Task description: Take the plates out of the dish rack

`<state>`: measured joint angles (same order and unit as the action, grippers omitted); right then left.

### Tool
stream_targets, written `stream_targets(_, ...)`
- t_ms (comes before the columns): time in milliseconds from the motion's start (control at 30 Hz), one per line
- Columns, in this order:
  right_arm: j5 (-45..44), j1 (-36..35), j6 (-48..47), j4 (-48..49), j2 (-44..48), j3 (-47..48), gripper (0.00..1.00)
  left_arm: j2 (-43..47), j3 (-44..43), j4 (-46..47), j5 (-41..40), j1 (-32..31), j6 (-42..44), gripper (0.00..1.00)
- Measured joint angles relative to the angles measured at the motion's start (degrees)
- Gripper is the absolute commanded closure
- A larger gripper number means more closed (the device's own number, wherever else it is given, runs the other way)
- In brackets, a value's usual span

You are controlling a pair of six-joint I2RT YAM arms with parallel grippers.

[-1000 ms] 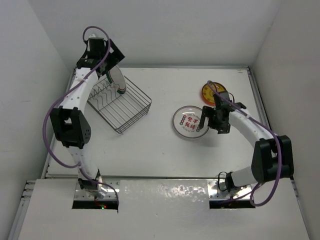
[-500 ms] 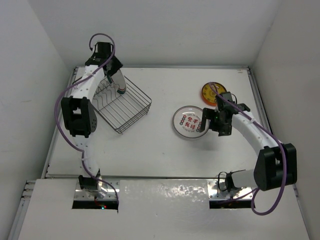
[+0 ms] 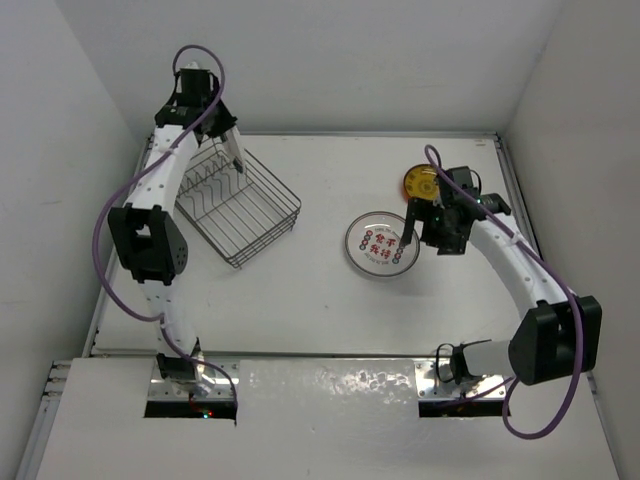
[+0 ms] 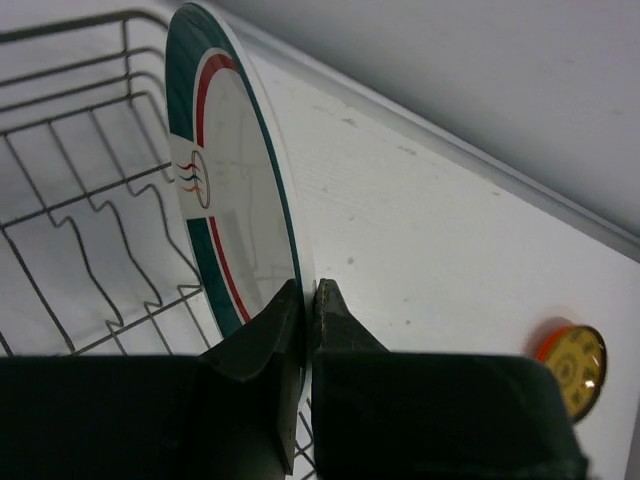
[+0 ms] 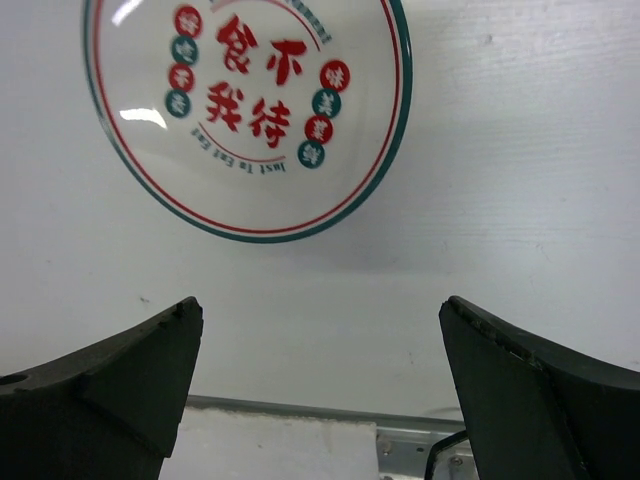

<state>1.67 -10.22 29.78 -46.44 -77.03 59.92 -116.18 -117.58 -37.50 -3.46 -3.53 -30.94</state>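
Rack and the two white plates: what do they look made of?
The rack: thin metal wire, dark grey, bent into a grid. The held plate, pinched by the left gripper: glossy white, reflections, printed bands, so glazed ceramic or melamine; can't tell which. The table plate: same glossy look, bright highlights, printed red characters.

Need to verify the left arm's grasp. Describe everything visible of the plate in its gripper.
The plate is round, glossy white, ceramic-looking, its rim ringed by a green band and a thinner red one, broken by a white gap with a wavy emblem. It stands on edge, nearly upright, at the far side of the dish rack. The left gripper pinches its rim, one finger on each face. Whether it touches the wires cannot be told.
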Motion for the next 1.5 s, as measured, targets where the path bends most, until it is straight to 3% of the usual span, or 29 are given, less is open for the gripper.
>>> stream_targets(200,0.5,0.0,1.4,-2.9,-0.7,10.4,0.01,8.5,-1.5,0.7,7.5,-0.5,11.1,1.00)
stream_targets(300,2.5,0.0,3.6,-3.4,-2.4,17.1,0.01,15.4,2.7,4.5,8.9,-3.1,19.4,1.00)
stream_targets(367,4.8,0.1,5.8,-2.6,-4.2,21.9,0.01,20.8,7.5,6.7,8.4,-8.9,27.2,1.00)
stream_targets(433,7.5,0.3,9.4,-2.3,-6.5,27.1,0.01,24.4,11.6,8.0,6.1,-18.8,35.9,1.00)
stream_targets(567,10.2,0.5,16.3,-0.7,-10.8,35.9,0.01,25.0,18.6,9.2,0.7,-38.2,49.9,1.00)
stream_targets(633,10.3,0.7,18.3,-0.9,-11.9,38.3,0.01,24.9,24.1,9.3,-2.4,-44.7,54.4,1.00)
stream_targets(800,13.2,1.1,21.4,0.2,-12.6,36.3,0.02,23.2,30.8,3.8,-7.8,-51.2,60.0,1.00)
stream_targets(1033,20.5,-0.1,22.1,2.0,-13.2,23.5,0.13,20.9,28.7,4.2,-11.5,-54.2,62.7,1.00)
stream_targets(1067,21.5,-0.1,22.1,2.2,-13.2,22.1,0.16,20.6,28.2,4.7,-11.7,-54.6,62.8,1.00)
stream_targets(1167,24.4,-0.4,23.0,5.3,-12.9,18.5,0.54,19.8,27.1,6.2,-12.2,-55.4,63.4,1.00)
stream_targets(1200,25.7,-0.4,24.2,8.3,-12.3,16.2,0.97,19.6,26.9,6.7,-12.2,-55.5,63.5,0.99)
stream_targets(1233,26.5,-0.4,24.5,9.9,-11.9,14.6,1.00,19.4,26.8,7.1,-12.2,-55.5,63.5,0.93)
stream_targets(1300,28.4,-0.3,28.4,12.9,-11.4,12.1,1.00,18.9,26.9,6.4,-11.2,-55.8,63.4,0.52)
stream_targets(1333,28.2,0.0,27.9,13.5,-11.3,11.6,1.00,18.5,26.9,7.2,-11.5,-56.2,63.3,0.09)
stream_targets(1367,28.0,0.4,27.5,13.4,-11.2,11.3,1.00,18.4,26.9,7.8,-12.0,-56.4,63.0,0.00)
stream_targets(1500,25.5,4.4,25.3,14.7,-9.6,7.8,1.00,19.1,26.9,9.2,-15.4,-56.3,59.4,0.00)
